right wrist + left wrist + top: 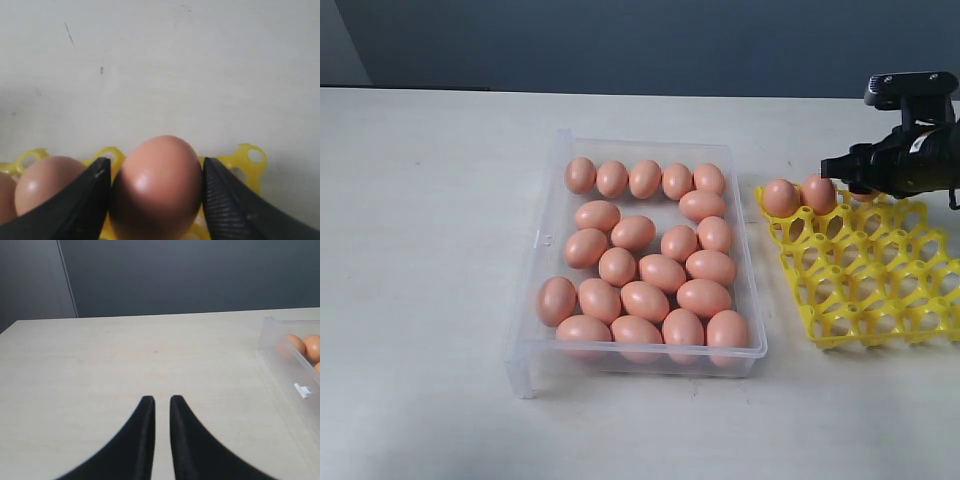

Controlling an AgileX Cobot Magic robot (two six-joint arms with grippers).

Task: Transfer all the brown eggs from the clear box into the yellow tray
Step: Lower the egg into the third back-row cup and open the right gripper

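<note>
Several brown eggs (645,300) lie in the clear box (533,300) at the middle of the table. The yellow tray (865,275) stands to its right, with two eggs (780,197) side by side in its far row. My right gripper (855,180) hangs over that same row, beside the second egg (818,193). In the right wrist view the gripper (155,162) is closing on a brown egg (157,187) above the tray's edge (250,155), and a seated egg (45,185) sits beside it. My left gripper (161,400) is shut and empty over bare table.
The left wrist view catches one corner of the clear box (285,355) with two eggs (295,344) behind its wall. A dark wall rises behind the table's far edge. Most of the tray's cups (880,300) hold nothing.
</note>
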